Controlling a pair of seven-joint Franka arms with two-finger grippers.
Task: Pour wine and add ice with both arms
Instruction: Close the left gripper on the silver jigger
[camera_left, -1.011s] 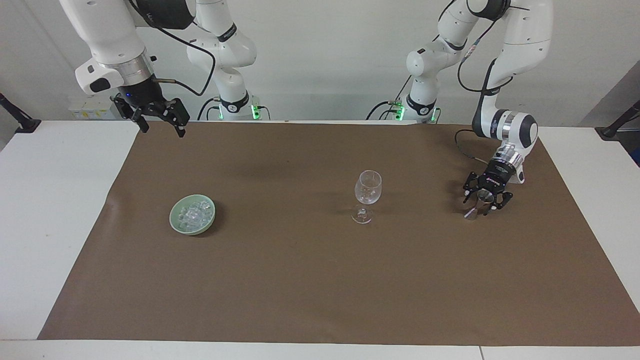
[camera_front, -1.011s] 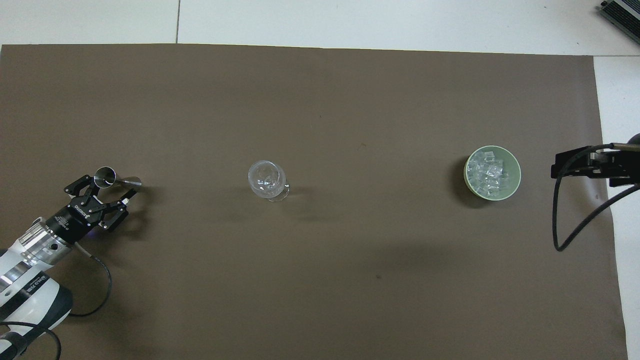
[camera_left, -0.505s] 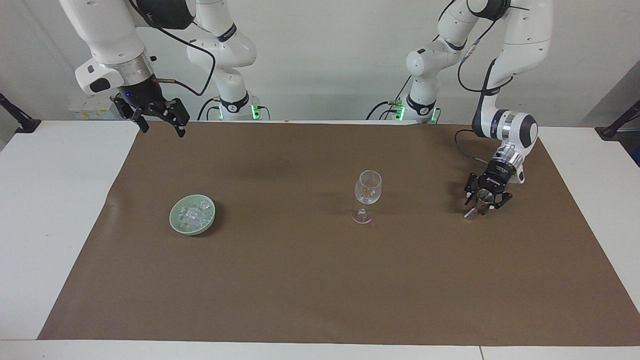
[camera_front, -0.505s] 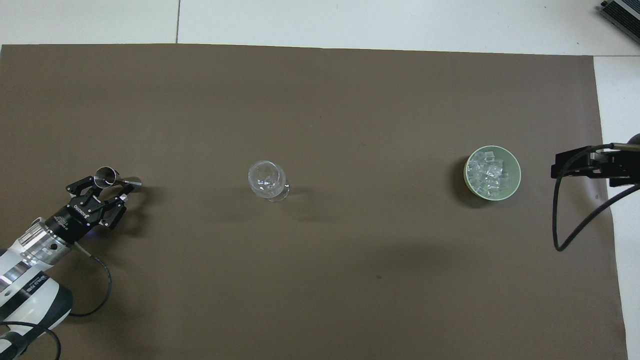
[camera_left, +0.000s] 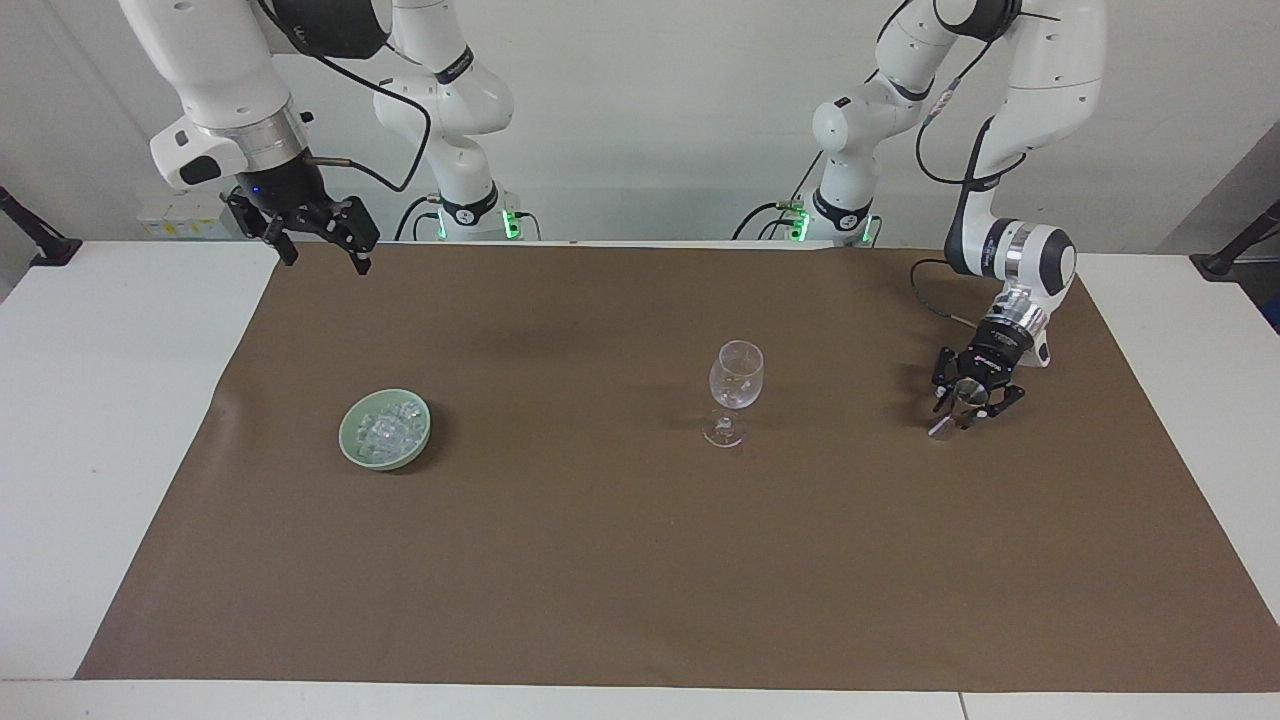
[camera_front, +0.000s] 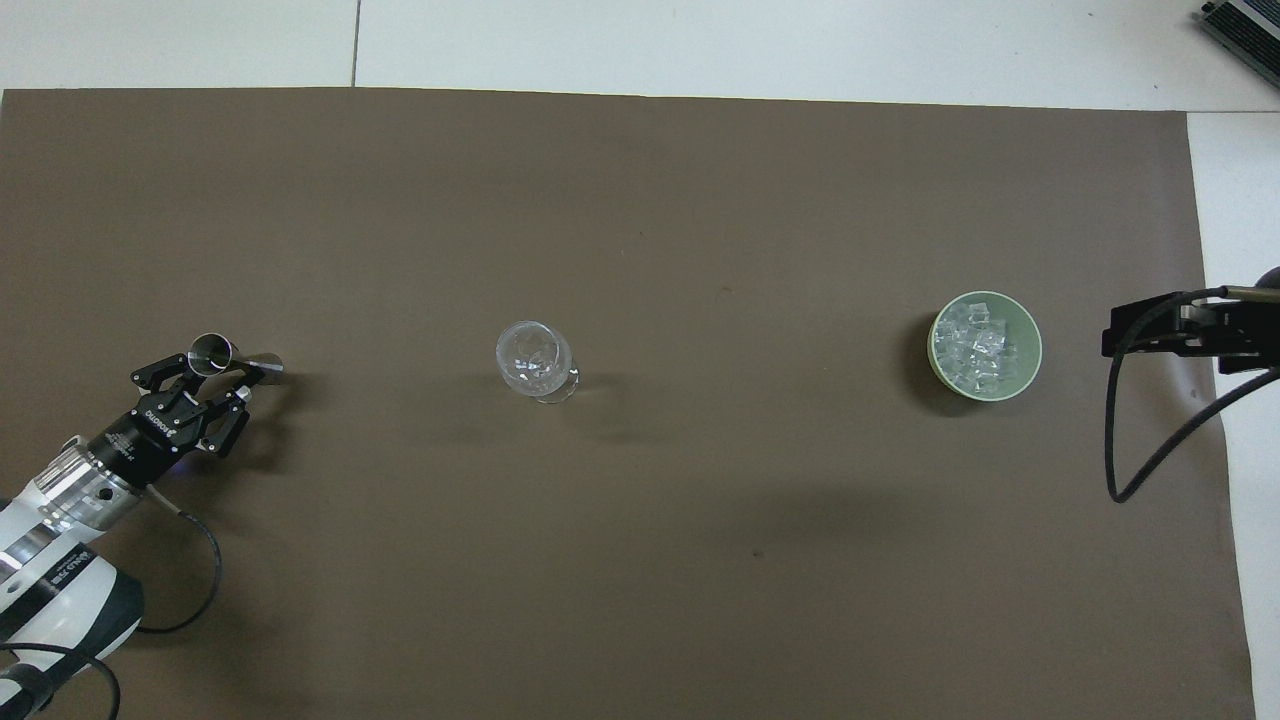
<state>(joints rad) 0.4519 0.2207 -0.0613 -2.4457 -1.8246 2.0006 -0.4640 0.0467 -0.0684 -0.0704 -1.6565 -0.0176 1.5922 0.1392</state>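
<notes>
Left gripper (camera_left: 966, 409): I am seeing it sitting low over the brown mat (camera_left: 640, 560) near the left arm's end of the desk, its fingers lying on either side of the small metal jigger (camera_front: 212, 352); I cannot tell whether they are pressing on it yet.
Jigger: it is standing on the mat between those fingers, its open mouth facing up in the overhead view.
Right gripper (camera_left: 318, 243): I am holding it up in the air over the mat at the right arm's end, about midway along that side; its fingers are standing wide apart and carrying nothing. This arm is waiting.
Ice (camera_left: 388, 428): the clear cubes are lying heaped in the green bowl (camera_left: 352, 447).
Green bowl: it is sitting on the mat toward the right arm's end of the desk, well apart from both grippers.
Wine glass (camera_left: 735, 405): it is standing upright near the middle of the mat, between the bowl and the jigger, closer to the jigger, and touching neither.
Mat: it is covering most of the white desk (camera_left: 100, 400), leaving bare strips at both ends.
</notes>
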